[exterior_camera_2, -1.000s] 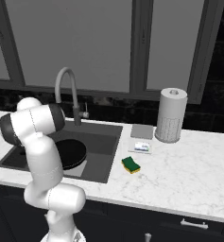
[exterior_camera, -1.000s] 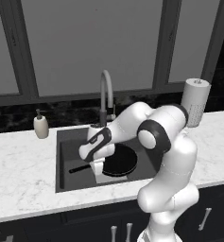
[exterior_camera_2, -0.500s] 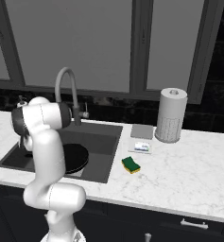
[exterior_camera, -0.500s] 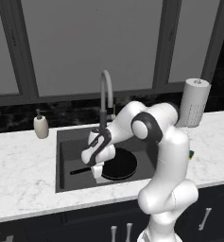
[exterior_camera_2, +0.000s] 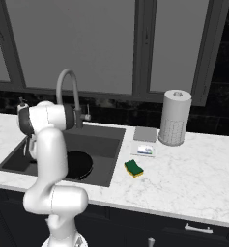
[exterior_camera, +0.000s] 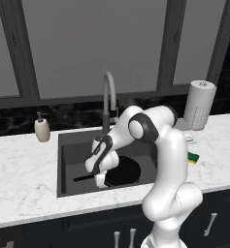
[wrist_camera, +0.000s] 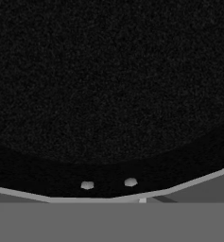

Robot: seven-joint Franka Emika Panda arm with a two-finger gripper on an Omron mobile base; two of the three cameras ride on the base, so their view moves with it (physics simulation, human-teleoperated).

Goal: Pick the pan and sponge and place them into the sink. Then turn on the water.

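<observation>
Since a second ago the arm has swung down and to its left, carrying the gripper [exterior_camera: 100, 180] lower into the sink [exterior_camera: 68, 145], and the pan [exterior_camera: 123, 170] has gone with it toward the basin floor. The pan now lies low in the sink, its long handle [exterior_camera: 82, 178] pointing left past the hand. In the hand view the pan's [wrist_camera: 108, 85] black surface sits right under the fingers, with two small pale rivets at its rim near the bottom. The fingertips are at the handle's root by the pan's rim, but how far apart they stand, and whether they grip the handle, cannot be told from these views.

No brand, label or writing can be read anywhere. The small blue-and-white box [exterior_camera_2: 145, 150] carries marks too small to make out.

By count: one pan, one sponge [exterior_camera_2: 134, 168], one sink, one faucet [exterior_camera: 108, 101], one soap dispenser [exterior_camera: 41, 129], one paper towel roll [exterior_camera_2: 175, 117], one small box, and one flat grey square [exterior_camera_2: 145, 134] on the counter [exterior_camera_2: 193, 178].

The sponge lies on the marble well to the right of the hand, outside the sink, just beyond its right rim. The box and grey square sit behind the sponge, and the towel roll stands farther right. The faucet arches up just behind the hand. The dispenser stands to the hand's left, past the sink's far left corner.
</observation>
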